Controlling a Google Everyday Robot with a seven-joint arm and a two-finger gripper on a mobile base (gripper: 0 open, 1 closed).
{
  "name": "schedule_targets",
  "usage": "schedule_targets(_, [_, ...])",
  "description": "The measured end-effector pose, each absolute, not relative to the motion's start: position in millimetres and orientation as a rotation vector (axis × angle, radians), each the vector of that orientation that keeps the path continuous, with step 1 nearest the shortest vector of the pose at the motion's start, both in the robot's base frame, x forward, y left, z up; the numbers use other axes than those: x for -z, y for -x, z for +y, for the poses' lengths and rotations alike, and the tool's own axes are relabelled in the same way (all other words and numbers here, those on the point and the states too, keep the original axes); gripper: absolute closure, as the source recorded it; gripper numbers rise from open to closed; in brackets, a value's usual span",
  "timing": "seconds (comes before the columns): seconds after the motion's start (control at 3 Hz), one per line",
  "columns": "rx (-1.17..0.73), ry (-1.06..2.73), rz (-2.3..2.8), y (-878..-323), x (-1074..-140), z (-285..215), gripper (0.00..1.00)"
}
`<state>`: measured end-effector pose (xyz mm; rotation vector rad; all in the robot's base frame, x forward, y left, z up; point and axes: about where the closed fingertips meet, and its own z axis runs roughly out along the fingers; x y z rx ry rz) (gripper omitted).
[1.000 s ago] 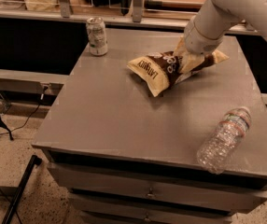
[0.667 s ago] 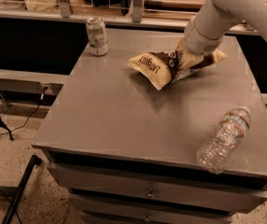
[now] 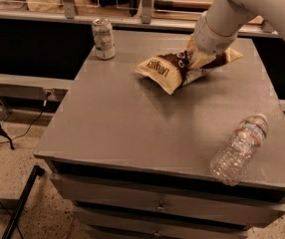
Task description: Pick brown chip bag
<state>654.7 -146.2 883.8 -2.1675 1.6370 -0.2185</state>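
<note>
The brown chip bag [image 3: 163, 69], dark brown in the middle with tan-yellow ends and white lettering, hangs tilted just above the far middle of the grey table [image 3: 127, 128], with its shadow on the tabletop below. My gripper [image 3: 192, 61] comes down from the upper right on the white arm and is shut on the bag's brown middle. The bag's left end sticks out toward the can. Its right end shows behind the gripper.
A silver drink can [image 3: 103, 38] stands upright at the table's far left corner. A clear plastic bottle [image 3: 239, 148] lies on its side near the front right edge. A counter with rails runs behind the table. Drawers sit below the tabletop.
The bag has risen a little off the table in my gripper, and its left end has tipped up. The can and bottle have not moved.
</note>
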Motion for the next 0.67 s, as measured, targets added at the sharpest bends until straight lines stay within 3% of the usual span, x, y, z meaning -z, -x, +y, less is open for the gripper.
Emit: schedule_targets(0.67, [0.211,2.064,1.501,-664,-940,-145,1.0])
